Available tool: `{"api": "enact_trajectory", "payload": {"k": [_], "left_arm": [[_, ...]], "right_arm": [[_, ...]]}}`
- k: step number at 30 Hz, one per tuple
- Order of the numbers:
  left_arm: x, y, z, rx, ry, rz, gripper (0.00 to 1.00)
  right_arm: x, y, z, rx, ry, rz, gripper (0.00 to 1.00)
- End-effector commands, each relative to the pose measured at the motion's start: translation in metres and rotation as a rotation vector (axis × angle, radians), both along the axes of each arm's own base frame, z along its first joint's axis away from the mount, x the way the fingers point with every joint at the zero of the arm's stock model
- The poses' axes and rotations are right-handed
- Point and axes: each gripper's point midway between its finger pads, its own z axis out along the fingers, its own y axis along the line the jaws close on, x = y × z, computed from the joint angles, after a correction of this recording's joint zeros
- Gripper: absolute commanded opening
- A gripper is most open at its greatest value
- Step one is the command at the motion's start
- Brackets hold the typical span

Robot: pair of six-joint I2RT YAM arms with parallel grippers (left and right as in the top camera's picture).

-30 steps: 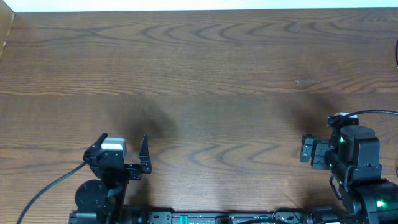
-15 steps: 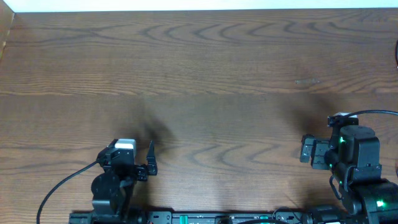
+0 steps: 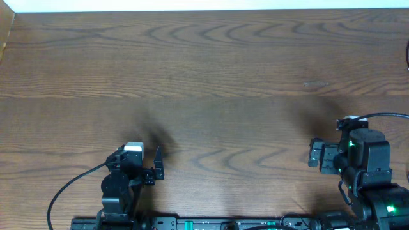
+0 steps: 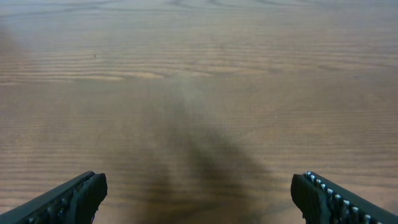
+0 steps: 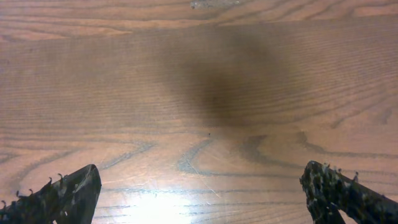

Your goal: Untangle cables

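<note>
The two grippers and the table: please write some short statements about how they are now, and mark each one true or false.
1. The left gripper is open, with nothing between its fingers. True.
2. The right gripper is closed on a white cord. False: it is open, and only wood shows between its fingers.
3. In the overhead view, both grippers sit near the bottom edge of the picture. True.
4. Two tangled cords lie in the middle of the table. False: only wood grain shows there, and the only cables in view are those on the arms.
</note>
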Motion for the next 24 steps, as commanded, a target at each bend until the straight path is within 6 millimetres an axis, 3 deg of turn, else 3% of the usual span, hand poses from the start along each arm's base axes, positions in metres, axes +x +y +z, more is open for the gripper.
{"api": "enact_trajectory", "payload": {"k": [1,8,19,24], "left_arm": [[0.005,0.001,0.003,0.006,-0.039,0.000,1.00],[0.027,0.000,0.030,-0.001,-0.241,-0.001,1.00],[0.032,0.021,0.039,0.016,-0.305,0.097,1.00],[0.032,0.023,0.032,0.013,-0.293,0.106,1.00]], "right_arm": [[-0.001,0.000,-0.001,0.002,-0.001,-0.008,0.99],[-0.001,0.000,0.000,0.002,-0.001,-0.008,0.99],[-0.001,0.000,-0.001,0.002,-0.001,-0.008,0.99],[-0.001,0.000,0.000,0.002,-0.001,-0.008,0.99]]}}
